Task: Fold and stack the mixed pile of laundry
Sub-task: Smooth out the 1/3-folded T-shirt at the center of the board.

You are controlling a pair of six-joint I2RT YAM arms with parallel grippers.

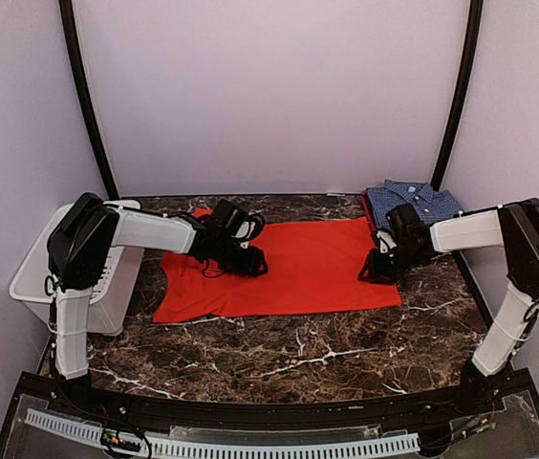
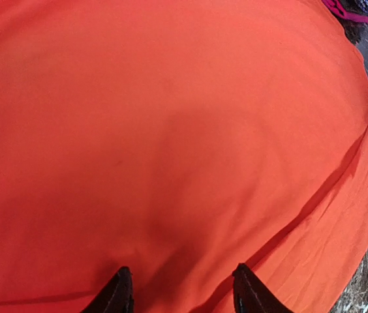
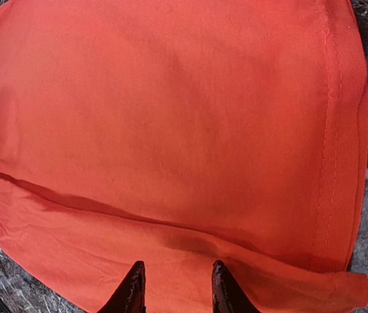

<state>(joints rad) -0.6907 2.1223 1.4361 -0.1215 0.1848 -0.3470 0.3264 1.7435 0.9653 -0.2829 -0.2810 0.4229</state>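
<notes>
On the marble table (image 1: 298,356): orange-red shirt (image 1: 312,268) spread flat
Left gripper (image 2: 181,279): jaws spread, over shirt
Right gripper (image 3: 177,272): jaws spread, over shirt

Plain matt cloth on the orange-red shirt (image 1: 279,268), smooth and fine-knit up close, neat stitched hem, a couple of soft creases. Same matt deal on the blue-and-white checked shirt (image 1: 413,201) far right, woven though. Dark brown marble-look table (image 1: 298,354), white veins, bit of a sheen. Smooth white slotted plastic for the basket (image 1: 35,277) on the left. Hard white and black shells on the left arm (image 1: 150,229) and right arm (image 1: 465,229), slightly glossy.
</notes>
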